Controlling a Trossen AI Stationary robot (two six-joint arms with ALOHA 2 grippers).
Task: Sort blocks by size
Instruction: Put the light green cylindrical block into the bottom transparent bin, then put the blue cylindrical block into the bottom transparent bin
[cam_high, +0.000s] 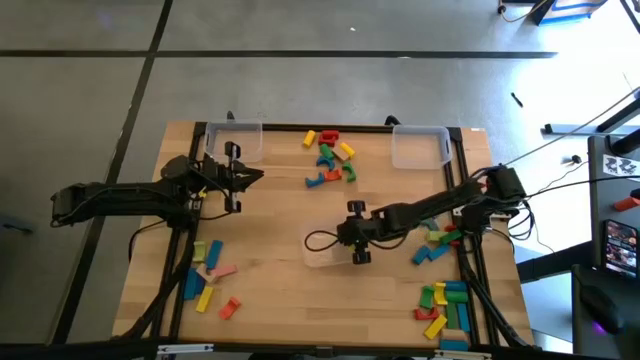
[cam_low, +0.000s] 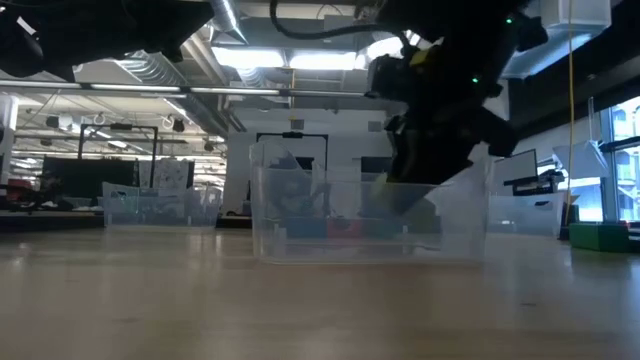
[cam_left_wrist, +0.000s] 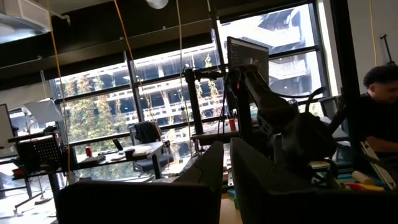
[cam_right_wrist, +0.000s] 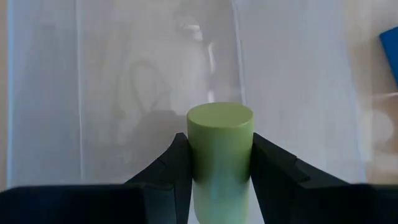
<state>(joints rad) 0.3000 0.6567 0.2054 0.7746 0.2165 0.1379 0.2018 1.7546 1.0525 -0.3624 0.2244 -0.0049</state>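
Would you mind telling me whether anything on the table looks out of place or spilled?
Nothing stands out. The blocks lie in loose piles, as expected for sorting. The right gripper holds a green cylinder over a clear bin.

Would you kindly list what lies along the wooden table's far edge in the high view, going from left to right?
Clear plastic bin at the far left → cluster of painted wooden blocks in yellow, red, green, blue and orange → second clear plastic bin at the far right.
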